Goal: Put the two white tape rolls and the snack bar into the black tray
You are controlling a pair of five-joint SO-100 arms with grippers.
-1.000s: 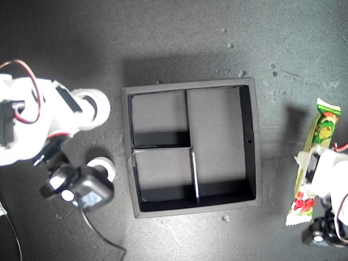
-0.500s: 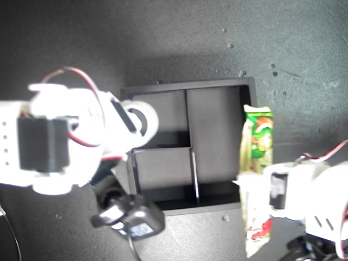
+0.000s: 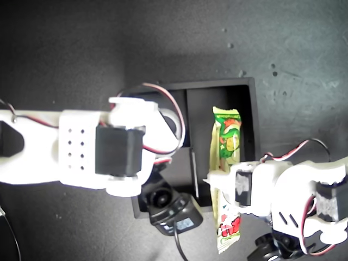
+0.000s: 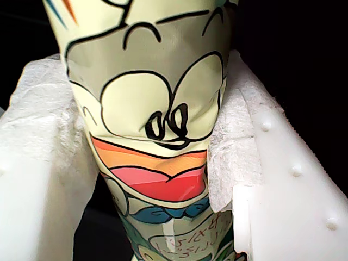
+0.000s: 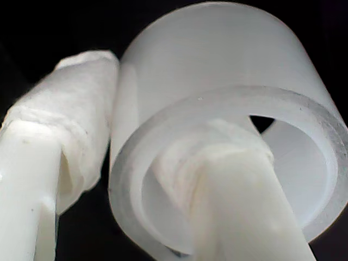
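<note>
The black tray (image 3: 253, 117) lies in the middle of the exterior view. The snack bar (image 3: 227, 136) hangs lengthwise over its long compartment, one end sticking out past the tray's near wall. My first gripper (image 3: 223, 179) is shut on it. In the first wrist view the padded fingers (image 4: 32, 163) squeeze the bar (image 4: 157, 81). My second gripper (image 3: 163, 128) hovers over the tray's small compartments. It is shut on a white tape roll (image 5: 217, 70), with one finger (image 5: 234, 179) inside the ring and the other outside. The other tape roll is hidden.
The second arm's white body (image 3: 65, 152) covers the table at the exterior view's left and part of the tray. Its black camera block (image 3: 176, 217) hangs over the tray's near edge. Small crumbs (image 3: 230, 45) dot the dark table.
Both arms swung in over the tray. The second gripper brought a tape roll from the exterior view's left. The first gripper lifted the snack bar off the table and carried it leftward over the long compartment.
</note>
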